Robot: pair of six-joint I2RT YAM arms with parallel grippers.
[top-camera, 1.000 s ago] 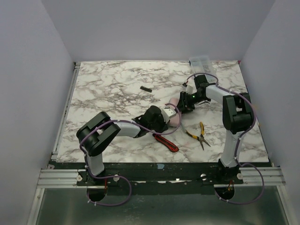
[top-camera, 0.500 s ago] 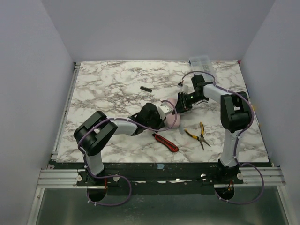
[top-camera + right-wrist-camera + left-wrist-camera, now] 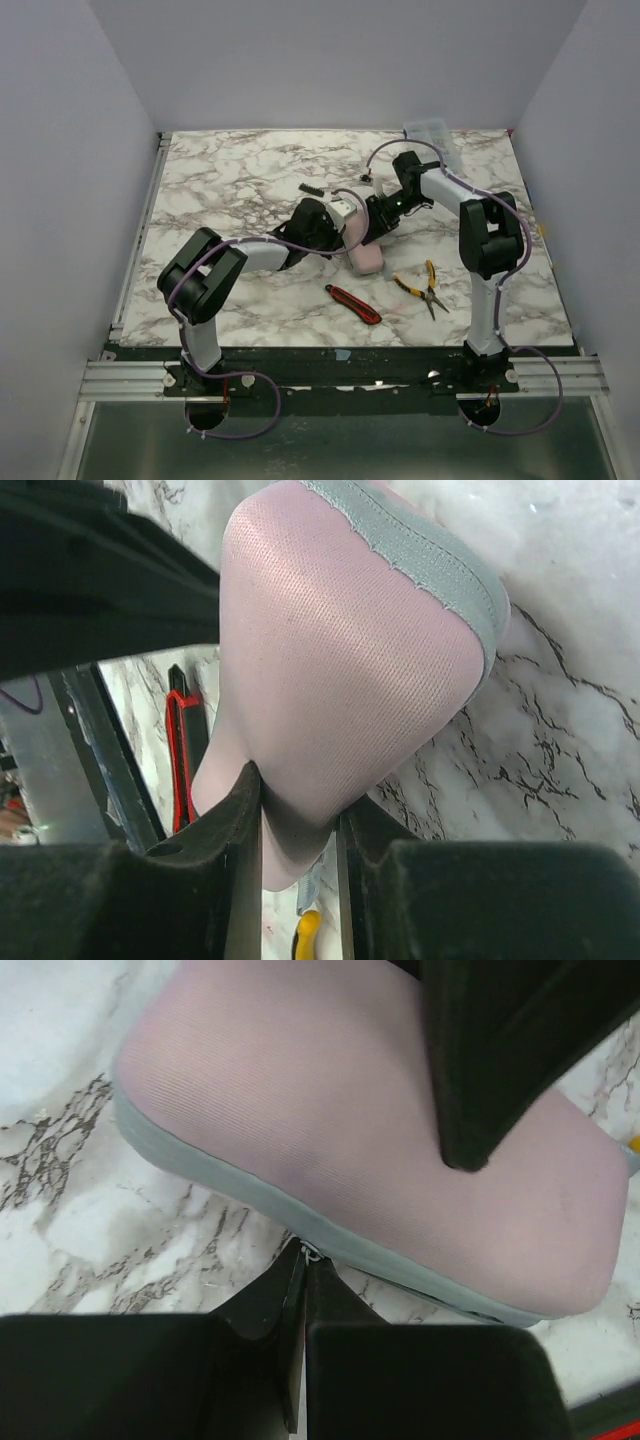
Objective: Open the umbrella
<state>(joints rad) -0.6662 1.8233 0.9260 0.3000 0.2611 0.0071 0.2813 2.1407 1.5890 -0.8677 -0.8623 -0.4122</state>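
Observation:
The umbrella [image 3: 366, 254] is a pale pinkish-lavender bundle with a grey zip band along its edge, lying near the table's middle. My left gripper [image 3: 343, 216] meets it from the left. In the left wrist view this gripper [image 3: 305, 1256] is shut on the small metal zip pull [image 3: 312, 1252] at the grey band under the pink fabric [image 3: 330, 1110]. My right gripper [image 3: 374, 220] comes in from the right. Seen from its wrist, the right gripper [image 3: 298, 815] is shut on a pinched fold of the umbrella's fabric [image 3: 340, 660]. No handle or shaft shows.
A red box cutter [image 3: 353, 304] and yellow-handled pliers [image 3: 425, 285] lie in front of the umbrella. A small black comb-like piece [image 3: 311, 190] lies behind the left gripper. A clear plastic box [image 3: 427, 131] stands at the far right edge.
The left gripper has shifted back and left across the table. The right gripper has narrowed onto the fabric. The left gripper stays shut.

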